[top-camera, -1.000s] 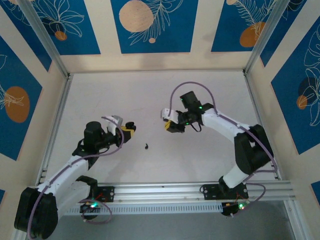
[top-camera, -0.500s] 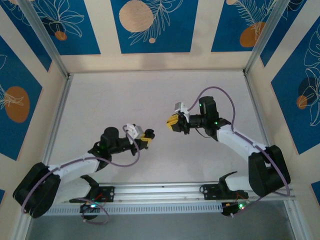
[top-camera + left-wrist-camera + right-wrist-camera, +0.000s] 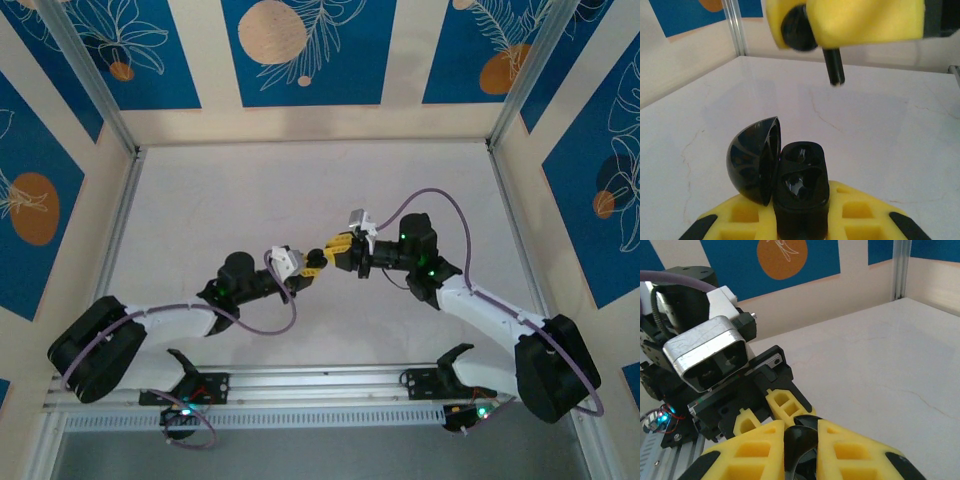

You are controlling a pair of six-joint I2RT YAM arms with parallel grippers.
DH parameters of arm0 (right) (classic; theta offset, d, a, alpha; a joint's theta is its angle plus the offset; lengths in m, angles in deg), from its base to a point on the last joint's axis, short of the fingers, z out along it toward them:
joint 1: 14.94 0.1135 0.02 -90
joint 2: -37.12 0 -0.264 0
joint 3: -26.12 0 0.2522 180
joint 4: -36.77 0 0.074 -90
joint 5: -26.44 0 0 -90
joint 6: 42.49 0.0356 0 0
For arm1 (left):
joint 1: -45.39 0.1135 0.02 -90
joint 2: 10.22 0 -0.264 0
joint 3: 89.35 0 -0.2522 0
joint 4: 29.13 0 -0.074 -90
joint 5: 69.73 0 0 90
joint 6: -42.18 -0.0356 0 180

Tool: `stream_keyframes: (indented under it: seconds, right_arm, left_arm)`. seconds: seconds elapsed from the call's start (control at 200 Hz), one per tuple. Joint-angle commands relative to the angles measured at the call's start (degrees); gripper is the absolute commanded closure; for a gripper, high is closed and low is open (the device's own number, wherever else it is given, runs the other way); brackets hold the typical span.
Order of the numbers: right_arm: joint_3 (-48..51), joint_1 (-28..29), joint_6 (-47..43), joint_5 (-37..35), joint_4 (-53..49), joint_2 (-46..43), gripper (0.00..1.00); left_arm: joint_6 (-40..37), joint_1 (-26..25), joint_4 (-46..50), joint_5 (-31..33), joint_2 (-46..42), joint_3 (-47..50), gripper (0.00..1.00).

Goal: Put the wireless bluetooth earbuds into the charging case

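Note:
My left gripper (image 3: 311,264) is shut on the black charging case (image 3: 801,185), which stands upright between its yellow fingers (image 3: 870,210). The case's domed lid (image 3: 752,160) hangs open to the left, and two dark glossy wells face up. My right gripper (image 3: 332,253) hovers just above, shut on one black earbud (image 3: 832,65) whose stem points down, clear of the case. In the right wrist view that earbud (image 3: 801,442) sits pinched between the yellow pads (image 3: 855,450), with the left gripper's fingers (image 3: 782,402) right beyond.
Both grippers meet over the middle of the white table (image 3: 300,180). An aluminium rail (image 3: 400,380) runs along the near edge, and frame posts (image 3: 110,120) and patterned walls close in the sides. The left wrist camera housing (image 3: 707,357) sits close to my right gripper.
My left gripper has swung inward and my right has risen and turned, until the two nearly touch at the table's centre. The small black piece that lay on the table a second ago no longer shows.

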Motion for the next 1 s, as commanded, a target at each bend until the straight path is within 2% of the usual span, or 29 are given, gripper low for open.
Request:
stream_keyframes:
  seconds: [0.0,0.26,0.995]
  right_arm:
    - [1.6,1.7,4.7,-6.0,4.5,-1.0,0.82]
    - [3.9,3.2,6.6,-10.5,7.0,-1.0,0.82]
    - [3.9,5.0,8.6,-13.3,9.6,2.3,0.82]
  left_arm:
    - [-1.8,-1.2,-5.2,1.9,0.9,-1.8,0.83]
    - [-2.1,-2.1,-5.4,2.6,0.9,-2.2,0.83]
    - [-1.1,-2.6,-8.2,4.3,0.2,-1.8,0.83]
